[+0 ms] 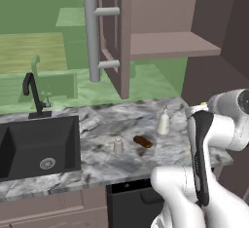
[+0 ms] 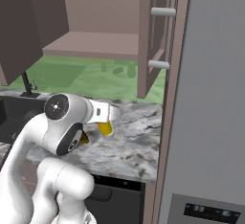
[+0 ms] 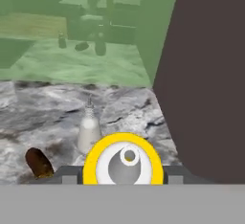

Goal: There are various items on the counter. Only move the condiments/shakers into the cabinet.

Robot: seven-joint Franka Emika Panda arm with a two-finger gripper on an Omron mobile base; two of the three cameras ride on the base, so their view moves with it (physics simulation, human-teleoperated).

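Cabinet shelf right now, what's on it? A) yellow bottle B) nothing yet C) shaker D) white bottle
B: the cabinet shelf is bare; the white bottle, shaker and brown lump stand on the counter, and the yellow bottle sits at the gripper.

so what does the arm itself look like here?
Glossy white rounded links with dark grey-black joint seams. One round joint cap is dark with a small white centre, another cap grey. The gripper is white, its finger tips small and dark. No cables visible.
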